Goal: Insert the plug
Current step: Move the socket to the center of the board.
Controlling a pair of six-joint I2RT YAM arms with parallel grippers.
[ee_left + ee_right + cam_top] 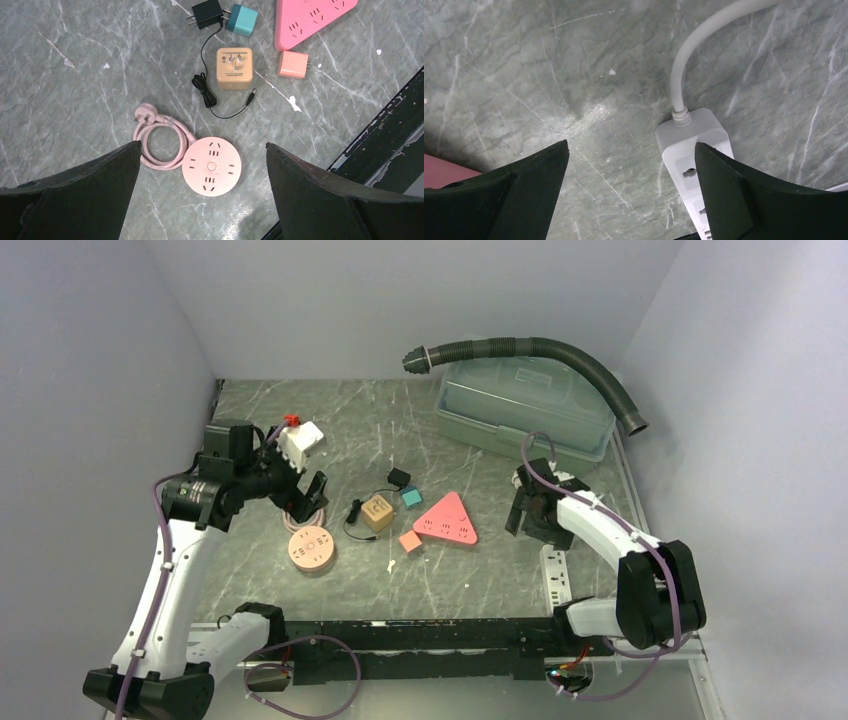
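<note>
Marbled grey-green tabletop [450, 420], boxed in by pale walls, holds the pink triangular strip [447, 519]; the black plug [399, 478], teal plug [411, 497], tan plug [377, 511] and small pink plug [409, 542] lie loose just left of it, none in a socket, so the task looks unstarted. The left gripper [310, 498], further left of that strip, and the right gripper [631, 144], to its right above a white strip [691, 145], both hang with jaws spread and empty

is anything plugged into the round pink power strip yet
No, empty: every outlet on the round pink power strip shows bare, and its own cord lies coiled beside it.
</note>
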